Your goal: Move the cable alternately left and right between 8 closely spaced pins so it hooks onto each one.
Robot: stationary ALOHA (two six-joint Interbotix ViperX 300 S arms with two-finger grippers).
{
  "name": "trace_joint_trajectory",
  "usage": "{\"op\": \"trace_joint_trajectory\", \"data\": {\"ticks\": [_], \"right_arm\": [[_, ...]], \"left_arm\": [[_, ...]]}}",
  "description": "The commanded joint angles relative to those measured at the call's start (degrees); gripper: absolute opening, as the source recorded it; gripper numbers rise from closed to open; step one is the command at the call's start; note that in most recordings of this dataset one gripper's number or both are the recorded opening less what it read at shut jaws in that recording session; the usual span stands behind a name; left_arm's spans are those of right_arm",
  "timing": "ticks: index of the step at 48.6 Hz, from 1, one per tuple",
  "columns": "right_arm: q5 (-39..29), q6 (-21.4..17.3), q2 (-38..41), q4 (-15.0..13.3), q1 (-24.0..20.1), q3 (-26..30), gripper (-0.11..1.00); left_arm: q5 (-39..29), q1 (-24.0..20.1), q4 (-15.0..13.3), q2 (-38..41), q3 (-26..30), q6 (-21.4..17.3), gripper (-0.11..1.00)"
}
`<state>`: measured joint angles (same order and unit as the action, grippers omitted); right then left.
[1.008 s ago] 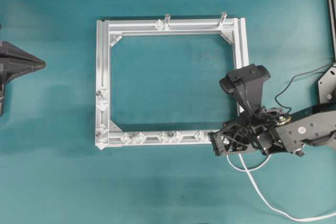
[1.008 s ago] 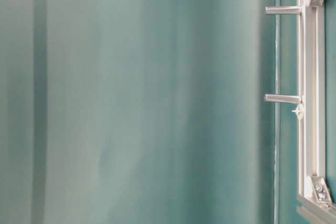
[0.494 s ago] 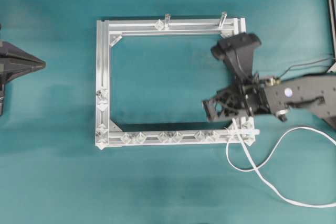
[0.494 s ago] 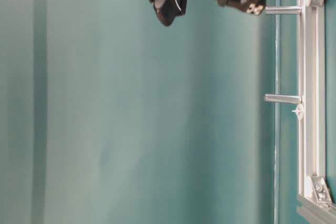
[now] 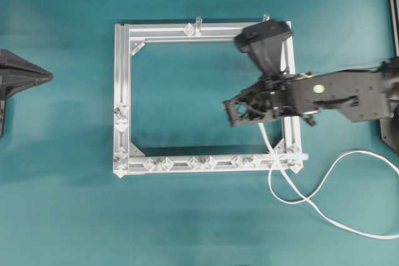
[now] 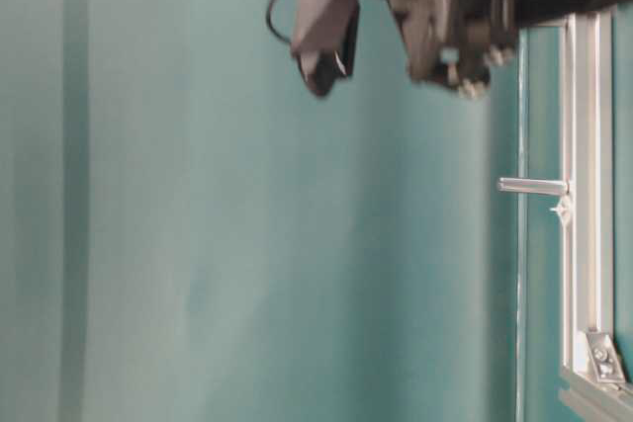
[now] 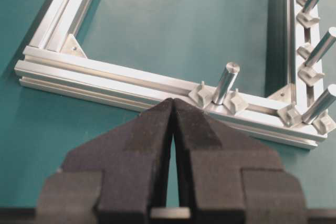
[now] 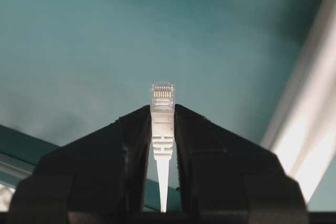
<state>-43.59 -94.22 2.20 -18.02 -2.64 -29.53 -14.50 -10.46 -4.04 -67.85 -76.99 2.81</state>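
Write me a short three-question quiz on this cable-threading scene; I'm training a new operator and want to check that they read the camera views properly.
1. True or false: the right gripper is shut on the plug end of the long thin white cable.
2. Which side of the square silver aluminium frame does the cable cross in the overhead view? A) top bar B) left bar C) bottom right corner
3. In a few words, how do the fingers of the left gripper stand, and do they hold anything?

Key
1. True: the clear plug tip sticks out between the black fingers.
2. C, by the small translucent diamond-shaped pins there.
3. Closed together, holding nothing.
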Motion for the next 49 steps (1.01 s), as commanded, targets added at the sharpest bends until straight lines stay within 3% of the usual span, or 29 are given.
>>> {"op": "trace_joint_trajectory", "data": {"ticks": [1,13,24,32,49], "right_arm": [[0.79,0.70,1.58,0.00,0.09,4.22,0.15],[0.44,2.46,6.06,0.00,0.09,10.63,0.15],[-0.26,2.29,7.12,0.26,0.09,11.87,0.15],[-1.58,2.29,6.94,2.81,-0.97,12.13,0.15],[-2.20,-2.11,6.94,3.34,-6.50,13.62,0.15]], "left_arm": [[0.53,0.09,0.09,0.09,0.53,0.44,0.03],[0.44,0.09,0.09,-0.09,0.53,0.35,0.03],[0.44,0.09,0.09,-0.18,0.53,0.35,0.03],[0.44,0.09,0.09,-0.18,0.53,0.35,0.03],[0.88,0.09,0.18,-0.18,0.09,0.35,0.03]]}}
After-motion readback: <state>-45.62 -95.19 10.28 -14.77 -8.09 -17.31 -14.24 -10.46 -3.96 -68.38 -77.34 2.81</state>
